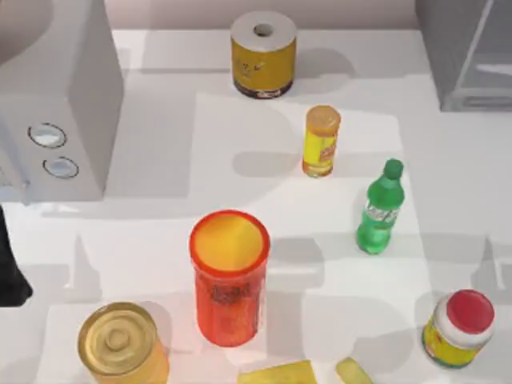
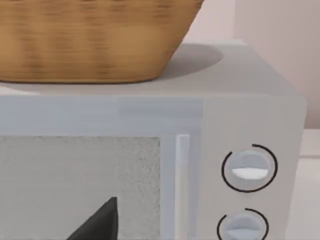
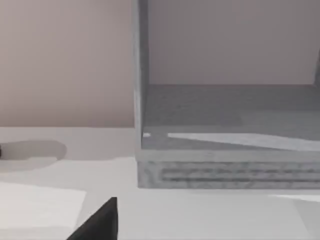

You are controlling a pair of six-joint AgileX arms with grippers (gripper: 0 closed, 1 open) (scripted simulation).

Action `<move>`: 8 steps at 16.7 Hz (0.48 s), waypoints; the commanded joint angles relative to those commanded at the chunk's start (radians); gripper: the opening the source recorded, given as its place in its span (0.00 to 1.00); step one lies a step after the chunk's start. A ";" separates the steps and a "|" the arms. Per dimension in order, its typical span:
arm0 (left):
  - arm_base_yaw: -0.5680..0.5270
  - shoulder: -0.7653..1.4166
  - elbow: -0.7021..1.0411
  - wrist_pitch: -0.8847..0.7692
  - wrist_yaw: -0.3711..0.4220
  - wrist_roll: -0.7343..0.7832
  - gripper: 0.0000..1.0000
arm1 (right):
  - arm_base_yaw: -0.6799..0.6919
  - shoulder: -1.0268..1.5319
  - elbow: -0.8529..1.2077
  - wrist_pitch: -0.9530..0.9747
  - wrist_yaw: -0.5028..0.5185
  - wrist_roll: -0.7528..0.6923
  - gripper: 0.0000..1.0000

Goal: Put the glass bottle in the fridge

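Note:
The glass bottle (image 1: pixel 381 210) is slim and green, with a green cap and a pale label band. It stands upright on the white table, right of centre, with nothing touching it. The fridge (image 1: pixel 472 56) is a grey cabinet at the back right corner; the right wrist view looks into its hollow grey inside (image 3: pixel 230 115). My left arm (image 1: pixel 10 268) is a dark shape at the table's left edge, far from the bottle. A dark bit of my left gripper (image 2: pixel 100 222) faces the microwave, and a dark bit of my right gripper (image 3: pixel 100 222) faces the fridge.
A light-grey microwave (image 1: pixel 60 104) with two dials stands back left, with a wicker basket (image 2: pixel 90 40) on top. A yellow cylinder with an orange lid (image 1: pixel 321 142) stands near the bottle. Also here: a yellow roll (image 1: pixel 263 54), a tall orange tumbler (image 1: pixel 229 276), a gold can (image 1: pixel 122 344) and a red-lidded jar (image 1: pixel 458 328).

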 joint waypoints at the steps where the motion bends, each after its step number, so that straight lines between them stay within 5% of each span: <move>1: 0.000 0.000 0.000 0.000 0.000 0.000 1.00 | 0.000 0.000 0.000 0.000 0.000 0.000 1.00; 8: 0.000 0.000 0.000 0.000 0.000 0.000 1.00 | 0.015 0.224 0.089 0.204 -0.125 -0.054 1.00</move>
